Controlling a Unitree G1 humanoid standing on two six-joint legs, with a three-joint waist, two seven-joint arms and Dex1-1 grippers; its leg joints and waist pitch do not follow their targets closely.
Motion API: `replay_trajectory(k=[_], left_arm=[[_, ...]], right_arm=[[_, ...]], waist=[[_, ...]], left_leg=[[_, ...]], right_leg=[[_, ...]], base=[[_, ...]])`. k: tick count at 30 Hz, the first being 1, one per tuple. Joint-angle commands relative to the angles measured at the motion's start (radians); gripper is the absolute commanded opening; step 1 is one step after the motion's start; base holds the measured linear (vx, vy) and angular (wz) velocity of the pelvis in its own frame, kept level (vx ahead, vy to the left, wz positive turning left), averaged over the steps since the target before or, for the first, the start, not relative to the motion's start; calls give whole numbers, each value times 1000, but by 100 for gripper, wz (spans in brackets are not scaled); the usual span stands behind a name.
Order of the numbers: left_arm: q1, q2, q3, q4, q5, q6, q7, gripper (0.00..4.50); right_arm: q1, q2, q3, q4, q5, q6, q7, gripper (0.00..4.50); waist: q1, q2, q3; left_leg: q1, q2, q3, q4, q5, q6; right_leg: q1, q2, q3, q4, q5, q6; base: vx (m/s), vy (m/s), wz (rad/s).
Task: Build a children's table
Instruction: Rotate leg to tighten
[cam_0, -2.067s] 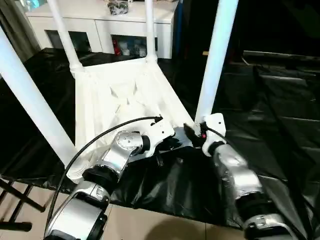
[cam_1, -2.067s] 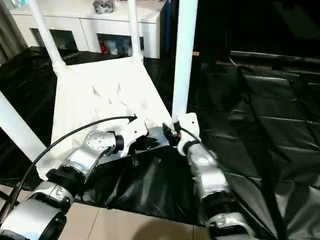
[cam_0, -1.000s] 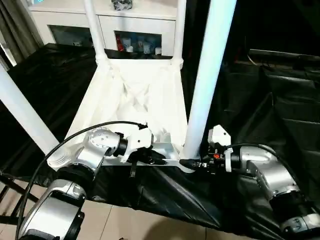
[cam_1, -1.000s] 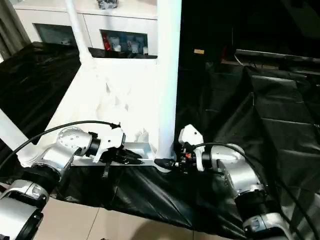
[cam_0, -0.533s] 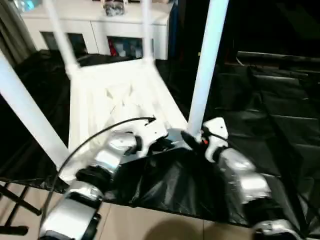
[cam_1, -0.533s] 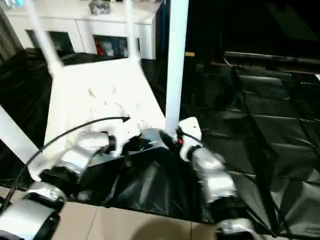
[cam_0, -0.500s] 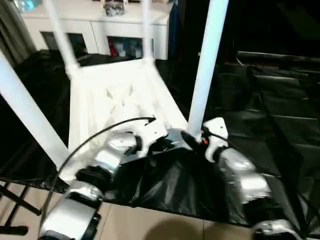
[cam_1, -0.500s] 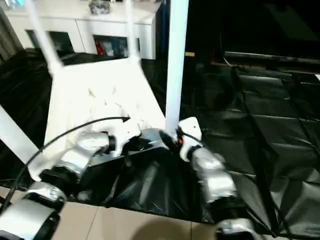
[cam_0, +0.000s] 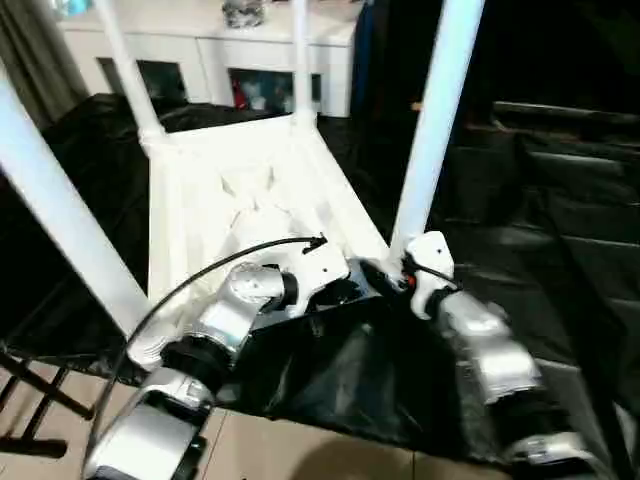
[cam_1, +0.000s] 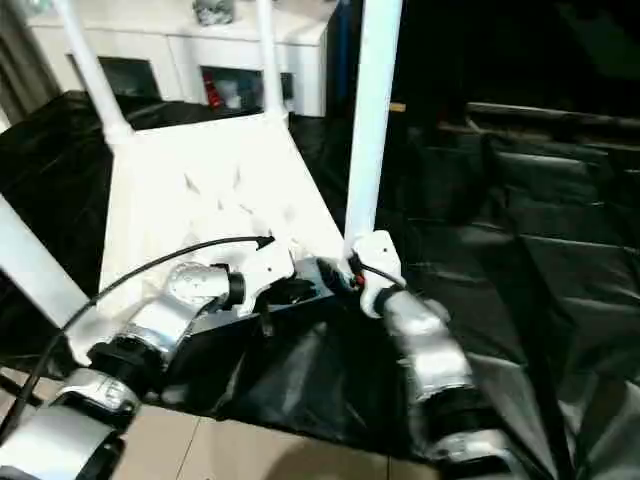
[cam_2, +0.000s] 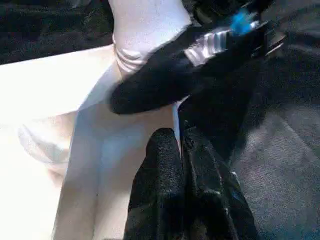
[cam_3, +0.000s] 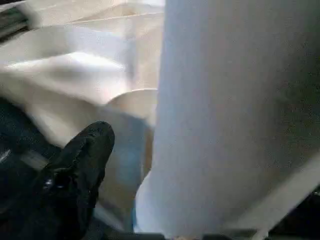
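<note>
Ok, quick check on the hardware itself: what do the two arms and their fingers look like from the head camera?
Both forearms are silver metal with dark joint bands. The left arm ends in a white wrist housing, with a black cable looping over it. The right arm has a white housing too, with a small red mark. The fingers are black and rounded.

Black plastic sheeting (cam_0: 560, 250), creased and glossy, covers the work surface and hangs in folds over its near edge (cam_0: 330, 385). Beyond it, along the back of the room, stands a low white cabinet (cam_0: 210, 55) with glass-fronted compartments; small coloured items (cam_0: 262, 92) sit behind the glass, too blurred to identify. A small dark patterned object (cam_0: 243, 12) rests on the cabinet top. A grey curtain (cam_0: 35, 60) hangs just beside the cabinet. Below the near edge of the sheeting lies a pale tiled floor (cam_0: 300, 450), on which part of a black metal folding stand (cam_0: 30, 405) is visible.
</note>
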Motion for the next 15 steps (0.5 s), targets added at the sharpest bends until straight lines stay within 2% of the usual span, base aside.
replay_trajectory(k=[1,4,6,10,13,15], left_arm=[[30,18,-36,30,-1,-24,-92,0],[30,45,-37,29,-8,-37,-146,0],[30,57,-39,26,-14,-42,-173,0],[28,89,-52,28,-31,-70,-249,0],[23,104,-61,36,-36,-90,-293,0],[19,114,-65,44,-37,-105,-320,0]], right_arm=[[24,-21,54,-37,25,22,148,422],[36,-55,71,-71,59,44,264,422],[38,-71,82,-81,73,49,314,422],[16,-103,102,-75,105,62,417,380],[-1,-109,103,-70,114,70,459,371],[-13,-110,105,-67,116,77,486,345]], waist=[[3,-15,-46],[9,-12,-44],[12,-12,-43],[12,-13,-41],[13,-14,-41],[17,-13,-43]], left_leg=[[-5,45,-17,-55,-77,128],[-4,50,-14,-55,-79,139],[-2,55,-15,-57,-101,124],[3,55,-14,-61,-135,92],[2,55,-14,-61,-130,87],[2,55,-14,-59,-110,93]], right_leg=[[51,-84,49,-62,91,-249],[51,-82,43,-61,88,-258],[48,-84,42,-62,49,-264],[46,-84,43,-65,-2,-272],[46,-84,44,-63,4,-272],[47,-85,44,-59,37,-276]], base=[[0,0,0],[0,0,0],[0,0,0],[0,0,0],[0,0,0],[0,0,0]])
